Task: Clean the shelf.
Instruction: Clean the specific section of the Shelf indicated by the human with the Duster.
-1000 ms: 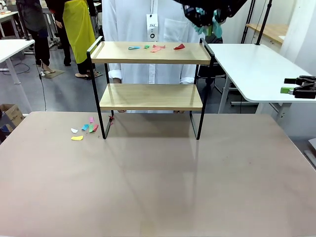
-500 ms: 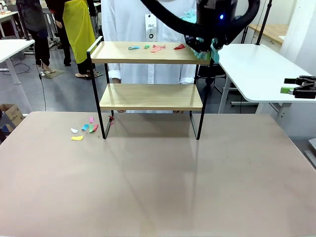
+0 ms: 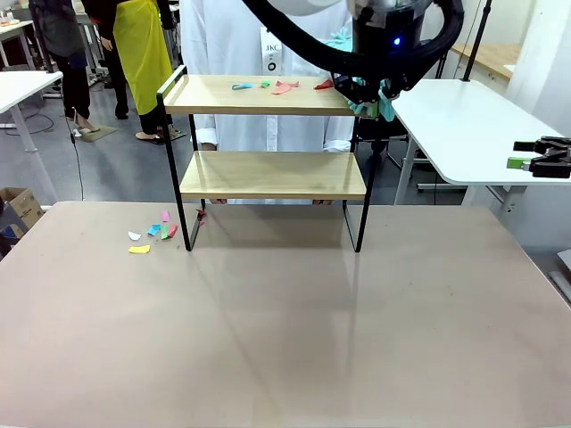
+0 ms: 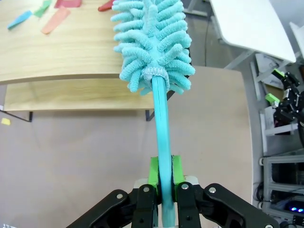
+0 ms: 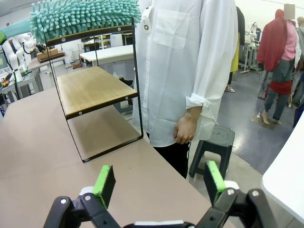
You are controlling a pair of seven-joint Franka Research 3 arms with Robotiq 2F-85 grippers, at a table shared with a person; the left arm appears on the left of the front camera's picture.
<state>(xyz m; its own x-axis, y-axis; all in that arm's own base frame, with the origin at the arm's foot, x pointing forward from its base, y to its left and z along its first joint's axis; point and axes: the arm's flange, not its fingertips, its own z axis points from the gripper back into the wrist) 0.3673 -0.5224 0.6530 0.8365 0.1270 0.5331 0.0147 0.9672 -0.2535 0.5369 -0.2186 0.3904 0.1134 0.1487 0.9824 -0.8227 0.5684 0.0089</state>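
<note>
The shelf [image 3: 268, 174] stands at the middle of the desk's [image 3: 285, 339] far edge. It has two pale wooden boards in a thin black frame. Paper scraps [image 3: 284, 86] lie on the top board [image 3: 201, 98], and the lower board looks bare.

The left gripper [image 4: 162, 170] has its fingers [image 4: 153, 171] pinching the handle of a fluffy teal duster [image 4: 154, 42], whose head hangs over the top board's right end. The right gripper [image 5: 159, 180] sits off the desk's right edge with its fingers spread, holding nothing.

To sweep well, the head probably needs to be laid flat just inside the raised end rail. Then it can be drawn left in one steady stroke, pushing the scraps off the left end.
</note>
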